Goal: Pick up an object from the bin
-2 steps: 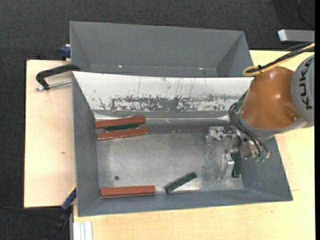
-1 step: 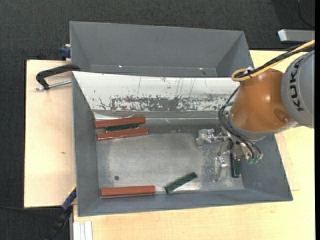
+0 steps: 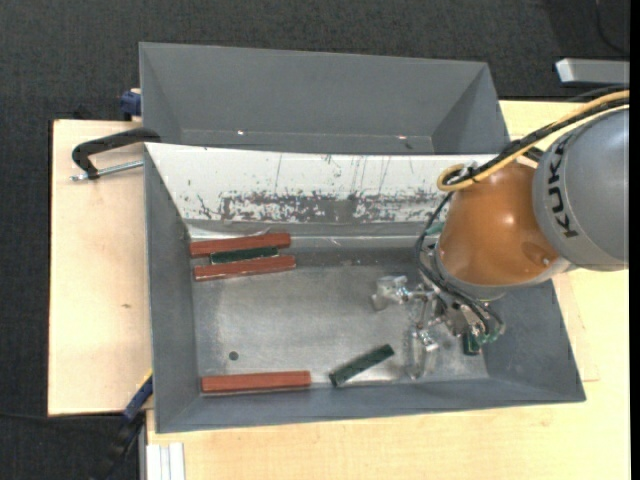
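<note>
Hanging low at right of bin (image 3: 168, 298), gripper (image 3: 424, 346) sat just beside dark green bar (image 3: 362, 365); clenched or released, you couldn't tell. You likely needed to centre across bar's narrow side, then descend straight.

The camera sits high over the grey metal bin (image 3: 320, 93) and looks down into it, tipped somewhat off the vertical. It leans in from the bin's near side: the far wall spreads broad across the upper picture, while the near wall along the bottom shrinks to a narrow band. The right wall shows broader than the left, so the lens stands left of the bin's midline. It is far enough back to take in the whole rim, with a margin of dark floor (image 3: 300, 8) beyond. The arm (image 3: 590, 198) enters from the right edge, nearer the lens, and its orange cover (image 3: 495, 233) masks part of the tool (image 3: 425, 353).
</note>
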{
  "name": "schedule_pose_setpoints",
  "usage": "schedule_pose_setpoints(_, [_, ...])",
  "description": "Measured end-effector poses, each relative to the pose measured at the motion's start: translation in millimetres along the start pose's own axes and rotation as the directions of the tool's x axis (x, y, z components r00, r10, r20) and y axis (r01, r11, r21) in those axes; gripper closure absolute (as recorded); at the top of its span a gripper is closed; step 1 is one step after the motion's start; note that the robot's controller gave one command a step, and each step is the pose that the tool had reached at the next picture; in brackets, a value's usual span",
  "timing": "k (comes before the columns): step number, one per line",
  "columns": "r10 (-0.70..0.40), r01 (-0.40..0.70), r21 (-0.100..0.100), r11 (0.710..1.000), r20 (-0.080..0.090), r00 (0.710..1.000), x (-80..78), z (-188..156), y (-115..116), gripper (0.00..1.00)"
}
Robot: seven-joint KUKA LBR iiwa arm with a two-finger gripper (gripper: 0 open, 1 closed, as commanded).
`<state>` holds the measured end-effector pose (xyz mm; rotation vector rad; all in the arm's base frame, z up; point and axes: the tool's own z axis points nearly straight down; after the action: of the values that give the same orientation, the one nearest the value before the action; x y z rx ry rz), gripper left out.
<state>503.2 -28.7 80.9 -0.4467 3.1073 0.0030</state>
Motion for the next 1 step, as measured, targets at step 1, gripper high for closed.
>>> schedule_pose_setpoints(1, [-0.364, 0.364, 0.001, 0.932, 0.001, 0.932, -8.2, 10.1, 33.2, 1.00])
